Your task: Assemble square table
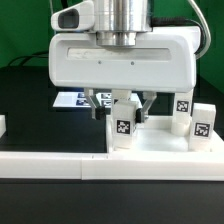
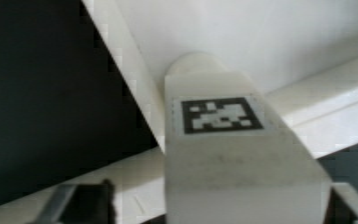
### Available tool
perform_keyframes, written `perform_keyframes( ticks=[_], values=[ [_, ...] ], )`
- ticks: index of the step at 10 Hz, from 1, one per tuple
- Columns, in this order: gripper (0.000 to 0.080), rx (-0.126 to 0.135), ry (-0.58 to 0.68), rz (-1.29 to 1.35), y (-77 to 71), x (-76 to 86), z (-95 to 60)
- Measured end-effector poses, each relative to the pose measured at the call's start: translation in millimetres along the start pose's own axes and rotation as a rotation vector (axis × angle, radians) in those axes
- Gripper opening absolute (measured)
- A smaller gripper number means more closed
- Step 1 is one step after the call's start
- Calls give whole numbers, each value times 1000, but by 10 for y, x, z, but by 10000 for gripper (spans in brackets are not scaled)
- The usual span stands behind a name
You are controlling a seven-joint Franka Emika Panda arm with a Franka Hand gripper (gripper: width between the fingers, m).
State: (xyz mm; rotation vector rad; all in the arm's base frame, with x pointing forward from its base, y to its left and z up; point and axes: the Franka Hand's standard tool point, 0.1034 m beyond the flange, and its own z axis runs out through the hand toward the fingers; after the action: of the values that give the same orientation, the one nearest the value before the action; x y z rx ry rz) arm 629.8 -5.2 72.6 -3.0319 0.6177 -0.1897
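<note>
Nearest the exterior camera, the long low border wall [image 1: 60, 166] crosses the front of the table, and directly behind it a tagged leg [image 1: 122, 125] stands upright on the square slab [image 1: 150, 143] with its long axis vertical. The gripper [image 1: 121, 106] sits directly above this leg, its two dark fingers [image 1: 96, 105] straddling the leg's top, one on each side. The wrist view shows the leg [image 2: 220, 130] between the jaws, closer to the right one, tag facing the camera, with the fingertips at its flanks. The left pad is still clear of the leg; the jaws stand part-way in around the leg, and do not grip it yet. Judged from this alignment, the coming move depends on closing squarely across the leg's width, then moving down along its vertical axis. Beyond the leg, toward the exterior view's right, two further legs [image 1: 184, 112] [image 1: 201, 126] stand upright. Farthest back, the marker board [image 1: 68, 100] lies flat behind the leg
</note>
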Motion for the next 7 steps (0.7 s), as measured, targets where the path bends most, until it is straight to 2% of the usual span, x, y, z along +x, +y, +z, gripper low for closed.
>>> perform_keyframes(
  ticks=[1,2,5,7],
  values=[
    [431,0,0,8,-1,0,0],
    [288,1,0,91,-1,-1,0],
    [288,-3,-1,344,26,1,6],
    [288,-1,-9,660,64,-13,15]
  ],
)
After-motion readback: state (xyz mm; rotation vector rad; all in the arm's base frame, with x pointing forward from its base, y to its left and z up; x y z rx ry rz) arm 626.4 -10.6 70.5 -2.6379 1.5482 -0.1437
